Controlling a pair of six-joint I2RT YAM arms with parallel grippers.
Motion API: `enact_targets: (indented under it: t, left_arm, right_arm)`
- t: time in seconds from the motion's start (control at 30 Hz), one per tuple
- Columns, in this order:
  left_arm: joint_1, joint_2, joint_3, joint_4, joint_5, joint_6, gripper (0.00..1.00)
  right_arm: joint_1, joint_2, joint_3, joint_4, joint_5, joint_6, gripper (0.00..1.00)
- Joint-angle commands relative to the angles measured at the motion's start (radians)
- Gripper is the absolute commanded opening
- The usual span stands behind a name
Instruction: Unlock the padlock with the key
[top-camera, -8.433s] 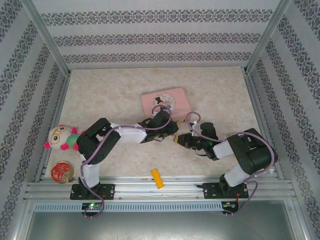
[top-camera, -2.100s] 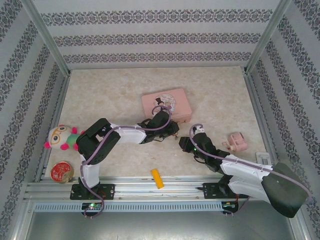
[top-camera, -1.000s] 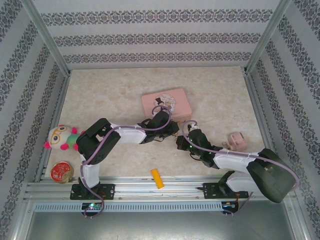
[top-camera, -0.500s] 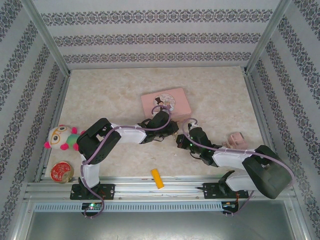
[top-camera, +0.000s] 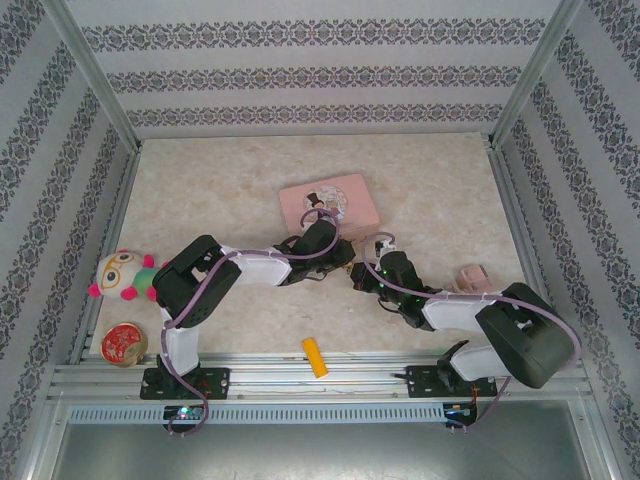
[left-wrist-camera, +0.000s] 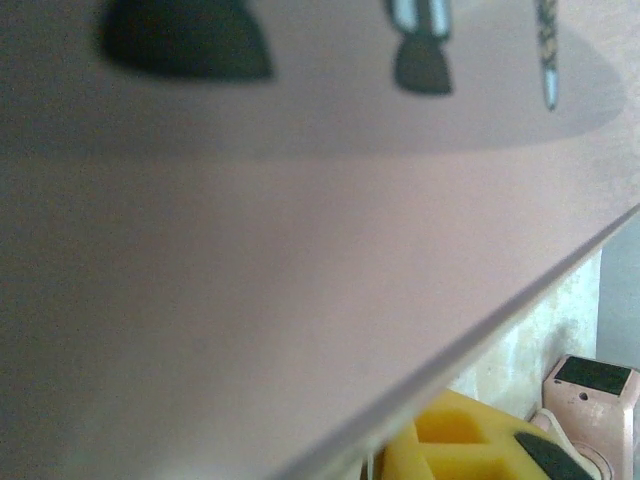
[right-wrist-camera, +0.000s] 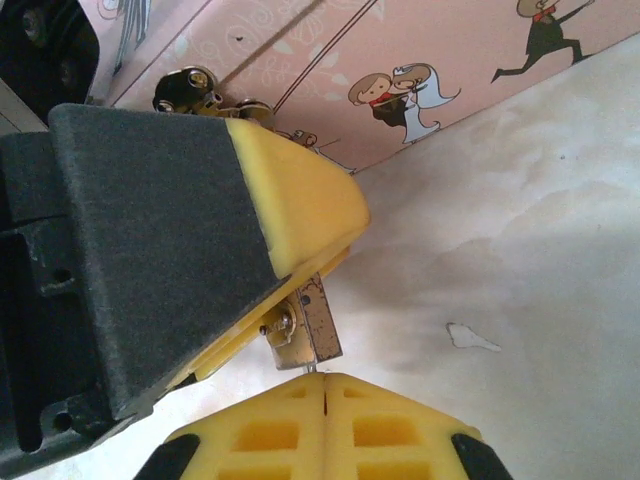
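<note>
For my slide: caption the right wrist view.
Right gripper, shut on the key, meets the padlock held by the left gripper, tin behind.

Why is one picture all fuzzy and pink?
Left wrist view: the pink tin sits so close to the lens that it is out of focus. Right wrist view: sharp, the padlock looks crisp. Top view: evenly lit, soft shadows.
</note>
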Motion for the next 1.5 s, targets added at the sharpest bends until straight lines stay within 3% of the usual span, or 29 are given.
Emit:
enact_targets:
  t: [0.0, 0.27, 0.67, 0.87, 1.47]
  left_arm:
    - [-0.027, 0.024, 0.014, 0.018, 0.134, -0.056, 0.23]
    - [-0.017, -0.005, -0.009, 0.013, 0.113, -0.057, 0.24]
    - [-0.003, -0.009, -0.03, 0.035, 0.108, -0.071, 0.26]
    - [-0.003, -0.006, -0.032, 0.044, 0.113, -0.076, 0.26]
    - [-0.001, -0.012, -0.05, 0.066, 0.125, -0.083, 0.28]
  right_arm:
    - [-0.002, 0.027, 0.044, 0.171, -0.023, -0.012, 0.0]
    - [-0.005, 0.071, 0.024, 0.173, -0.015, 0.031, 0.04]
    - [-0.008, -0.145, -0.062, -0.026, 0.034, 0.054, 0.23]
    - [-0.009, -0.158, -0.07, -0.037, 0.015, 0.063, 0.23]
    - [-0.007, 0.02, 0.02, 0.039, -0.037, 0.045, 0.22]
